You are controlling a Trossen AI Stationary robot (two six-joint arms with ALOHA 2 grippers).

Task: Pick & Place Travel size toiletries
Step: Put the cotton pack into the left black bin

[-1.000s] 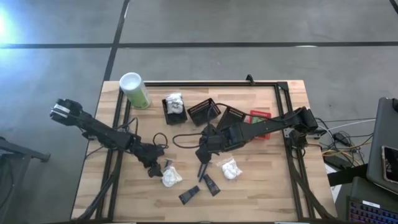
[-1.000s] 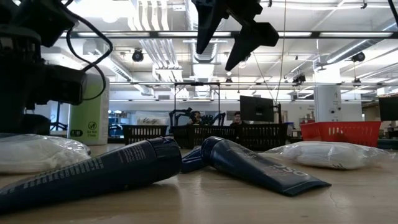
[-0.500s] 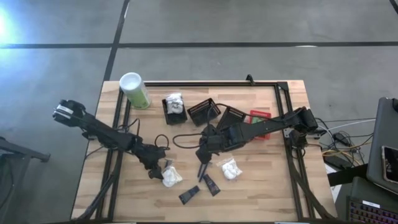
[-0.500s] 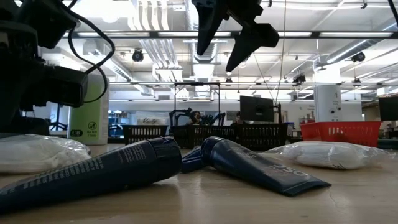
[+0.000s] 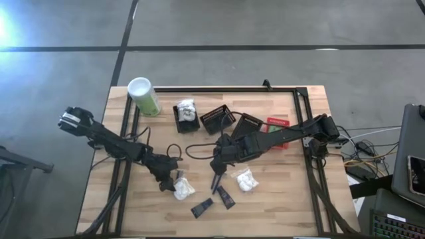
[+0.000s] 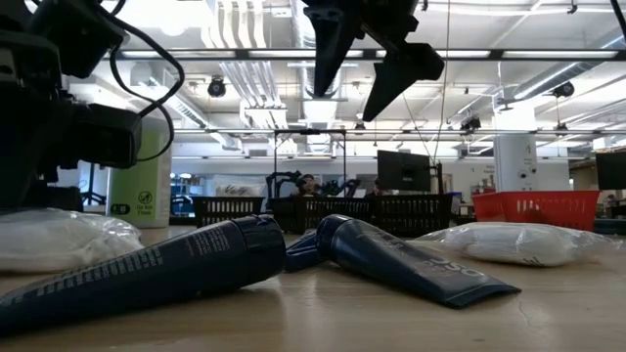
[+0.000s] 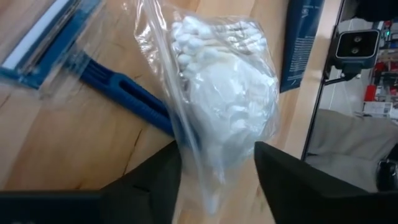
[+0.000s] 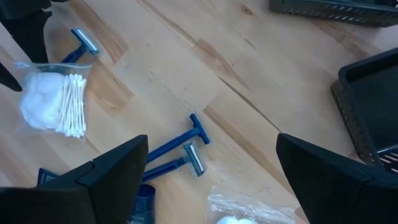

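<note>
A clear bag of white cotton swabs and pads [image 5: 183, 188] lies on the table near its front edge; it also shows in the left wrist view [image 7: 224, 99]. My left gripper [image 5: 167, 180] is open and low at the bag's left end, one finger [image 7: 155, 180] on each side of that end. My right gripper [image 5: 216, 179] is wide open and empty above two blue razors [image 8: 180, 152]; the low view shows it [image 6: 367, 59] well above the table. A second white packet [image 5: 246, 179] and two dark tubes [image 5: 202, 208] [image 5: 225, 196] lie nearby. My left gripper's open fingers stand on either side of the bag's crinkled near end [image 7: 202, 186], coming in low from the table's left. The bag lies flat on the table. I cannot tell whether a finger touches the plastic.
A pale-green canister with a white lid [image 5: 143, 96] stands at the far left. A black basket [image 5: 186, 114] holds a white packet. Two more black baskets [image 5: 217, 118] [image 5: 249, 123] and a red one [image 5: 277, 126] sit behind the arms. A razor lies by the bag.
My left arm has crept slightly toward the table's right, toward the white bag. My right gripper has stayed open above the razors.
</note>
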